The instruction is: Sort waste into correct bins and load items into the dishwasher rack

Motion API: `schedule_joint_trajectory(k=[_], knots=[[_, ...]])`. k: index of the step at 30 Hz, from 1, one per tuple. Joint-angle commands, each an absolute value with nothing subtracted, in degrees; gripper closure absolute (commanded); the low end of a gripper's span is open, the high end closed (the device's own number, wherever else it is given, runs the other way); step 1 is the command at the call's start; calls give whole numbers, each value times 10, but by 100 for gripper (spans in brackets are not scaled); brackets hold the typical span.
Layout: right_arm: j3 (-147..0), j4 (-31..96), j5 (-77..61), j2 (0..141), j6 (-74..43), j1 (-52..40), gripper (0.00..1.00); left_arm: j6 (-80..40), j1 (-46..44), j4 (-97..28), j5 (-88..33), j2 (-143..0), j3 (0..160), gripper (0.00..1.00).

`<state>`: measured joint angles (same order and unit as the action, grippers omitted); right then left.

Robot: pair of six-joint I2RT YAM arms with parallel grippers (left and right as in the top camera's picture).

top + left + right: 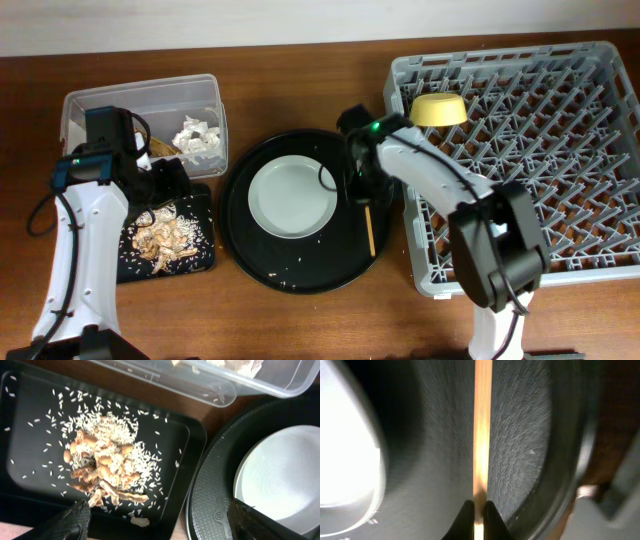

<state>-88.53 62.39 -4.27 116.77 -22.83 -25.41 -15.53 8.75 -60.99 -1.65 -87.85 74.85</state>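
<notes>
My right gripper (366, 198) is shut on a wooden chopstick (370, 228), which lies on the right side of the round black tray (300, 275); the right wrist view shows the fingers (479, 515) pinching the stick (482, 425). The pale plate (292, 197) sits in the middle of that tray, and also shows in the left wrist view (285, 475). My left gripper (160, 520) is open and empty above the shallow black tray (30, 420) holding food scraps and rice (102, 467). The clear tub (100, 105) holds white tissue (200, 135). A yellow bowl (440, 108) rests in the grey rack (600, 80).
The round black tray lies between the bins and the rack, its right rim close to the rack's left wall (412, 220). Loose rice grains (290, 268) are scattered on the tray. Bare wooden table (300, 60) shows behind it.
</notes>
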Motion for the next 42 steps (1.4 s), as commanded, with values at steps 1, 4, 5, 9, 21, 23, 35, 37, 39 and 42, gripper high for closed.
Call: schedule_joint_trajectory(k=[1,4,5,9,21,23,35,37,39,42], knots=[[-971,673,-36,1073,-137,-221,96,-158,86,-609,-17,-872,749,13],[-965,723,22,1043,-103,-157,96,-158,86,-609,-17,-872,749,13],[-947,724,22,1052,-91,-141,96,-158,86,-609,-17,-872,749,13],[-828,655,24,1065,-78,-108,95,-158,86,-609,-17,-872,749,13],[-972,636,-135,1161,-100,-239,36,-158,86,-609,-17,-872,749,13],[-972,632,-132,1230,-116,-272,40,-158,86,-609,-17,-872,749,13],[-927,572,-131,1279,-187,-291,94,-158,86,-609,-17,-872,749,13],[-949,597,-127,1267,-177,-274,96,-158,86,-609,-17,-872,749,13],[-994,644,-71,1232,-168,-243,96,-158,86,-609,-17,-872,749,13],[-1033,700,17,1132,-135,-197,96,-158,86,-609,-17,-872,749,13]])
